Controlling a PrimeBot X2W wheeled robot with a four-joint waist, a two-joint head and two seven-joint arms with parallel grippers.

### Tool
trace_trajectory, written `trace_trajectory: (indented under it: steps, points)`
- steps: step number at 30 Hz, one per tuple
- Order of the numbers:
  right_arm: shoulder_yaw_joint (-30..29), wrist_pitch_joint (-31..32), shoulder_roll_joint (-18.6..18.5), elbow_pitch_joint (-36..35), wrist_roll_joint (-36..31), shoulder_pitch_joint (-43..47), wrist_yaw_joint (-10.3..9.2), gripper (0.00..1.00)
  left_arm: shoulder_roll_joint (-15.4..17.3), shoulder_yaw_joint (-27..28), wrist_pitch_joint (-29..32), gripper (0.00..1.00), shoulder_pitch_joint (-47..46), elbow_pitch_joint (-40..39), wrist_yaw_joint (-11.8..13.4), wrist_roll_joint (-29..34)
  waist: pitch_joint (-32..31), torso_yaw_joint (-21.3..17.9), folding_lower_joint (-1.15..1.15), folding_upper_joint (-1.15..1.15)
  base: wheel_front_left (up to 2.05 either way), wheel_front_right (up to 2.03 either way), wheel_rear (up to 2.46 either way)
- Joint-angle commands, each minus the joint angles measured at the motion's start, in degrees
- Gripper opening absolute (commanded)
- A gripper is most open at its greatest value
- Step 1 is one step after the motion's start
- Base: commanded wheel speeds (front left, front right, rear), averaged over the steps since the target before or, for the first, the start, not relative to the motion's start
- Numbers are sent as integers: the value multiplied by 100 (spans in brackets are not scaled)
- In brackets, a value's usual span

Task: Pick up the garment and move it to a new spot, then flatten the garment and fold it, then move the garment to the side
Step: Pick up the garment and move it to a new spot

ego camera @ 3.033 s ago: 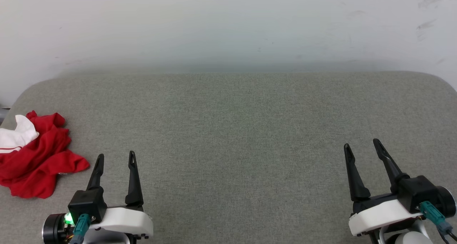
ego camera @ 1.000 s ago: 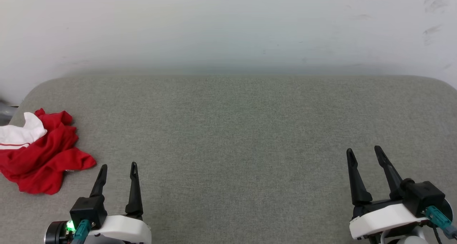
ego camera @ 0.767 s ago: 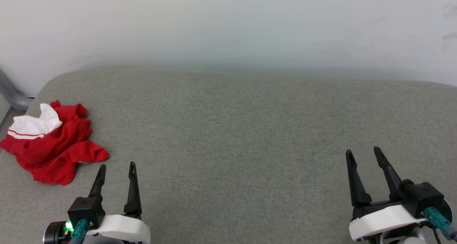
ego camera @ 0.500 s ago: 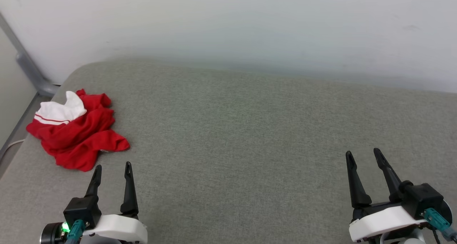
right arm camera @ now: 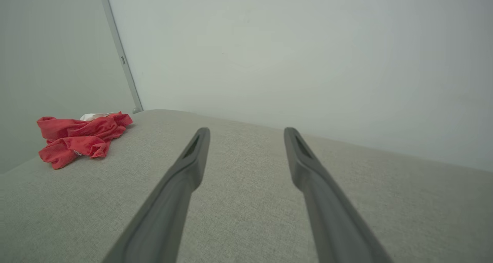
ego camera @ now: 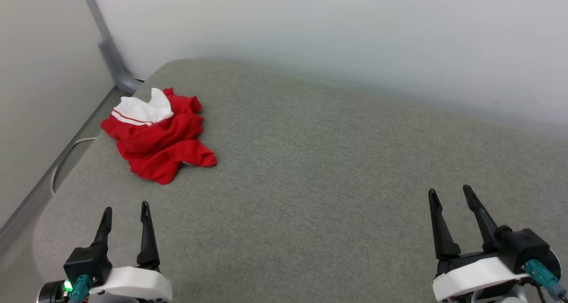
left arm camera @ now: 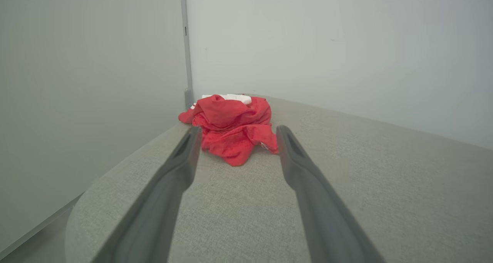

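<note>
The garment (ego camera: 159, 136) lies crumpled in a red heap with one white sleeve on top, near the far left corner of the grey padded surface (ego camera: 319, 161). Its number is hidden in the folds. My left gripper (ego camera: 125, 207) stands open at the lower left, well short of the heap and empty. The left wrist view has the garment (left arm camera: 231, 126) straight ahead beyond the open left gripper (left arm camera: 235, 131). My right gripper (ego camera: 449, 194) is open and empty at the lower right, far from the cloth. The right wrist view puts the garment (right arm camera: 81, 138) off to the left of the right gripper (right arm camera: 246, 132).
A pale wall (ego camera: 355, 37) runs behind the padded surface. A grey metal post (ego camera: 108, 45) stands at the left corner, and a side wall (ego camera: 40, 72) closes the left. The surface's rounded left edge (ego camera: 49, 205) drops off beside my left gripper.
The camera has turned left, so the whole picture has shifted right and the garment now shows nearer the middle. The garment has not moved on the surface. Both grippers stay open.
</note>
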Motion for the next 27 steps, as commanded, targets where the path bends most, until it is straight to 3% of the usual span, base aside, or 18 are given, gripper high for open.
trace_trajectory:
  steps: [1,13,27]
  points:
    - [4,-14,16,-16,-3,52,-4,100,0,23,-16,100,-17,8,-19,13,-1,192,0,0,0,0,0]
    - [59,-14,16,11,12,60,-4,100,-1,160,-15,100,57,-13,-45,-42,-21,808,0,0,0,0,0]
    - [111,-14,16,-3,-57,-9,-4,100,0,264,-16,100,-76,-49,-67,-11,63,771,0,0,0,0,0]
